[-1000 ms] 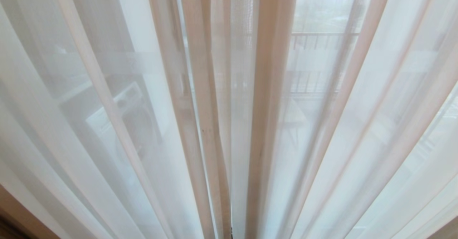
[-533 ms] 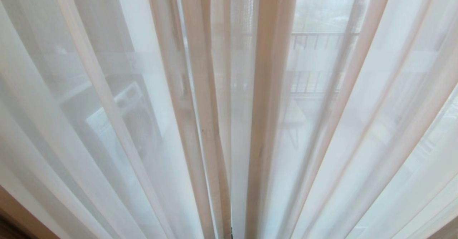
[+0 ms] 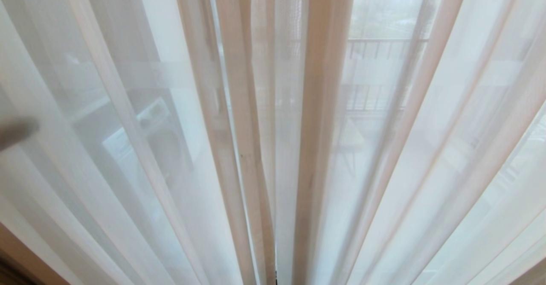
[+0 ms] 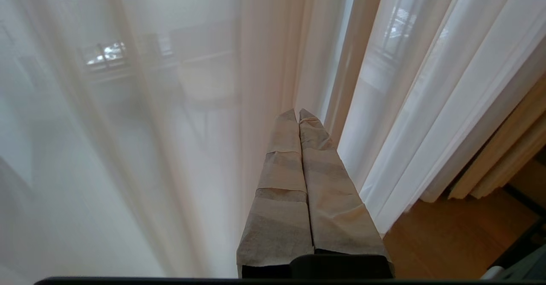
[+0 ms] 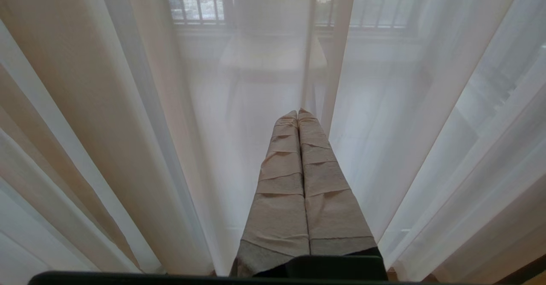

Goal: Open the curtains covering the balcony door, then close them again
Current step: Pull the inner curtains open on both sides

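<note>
The head view is filled by the sheers (image 3: 128, 148), a thin, see-through white cloth hung in long vertical folds that fan outward toward the top. Denser, beige-tinted pleats are gathered at the middle, where the two halves of the sheers are met along a narrow seam (image 3: 275, 216). Behind the cloth the balcony door (image 3: 384, 63) is faintly seen as glass, with a railing (image 3: 384, 48) of dark bars beyond it and a boxy white appliance (image 3: 145, 140) on the left. A strip of wooden floor (image 4: 448, 238) is shown at the lower edge in the left wrist view, beside a heavier beige drape (image 4: 503, 148) of woven cloth.

A dark blur is seen at the left edge of the head view; it cannot be told what it is. In the left wrist view the left gripper (image 4: 297, 113) is shown wrapped in wrinkled tan tape, its fingers (image 4: 281, 182) pressed together with nothing between them, the tips just in front of a fold of sheer; contact cannot be told. The right gripper (image 5: 297, 112) is likewise taped and pressed together, empty, pointed at the sheers.
</note>
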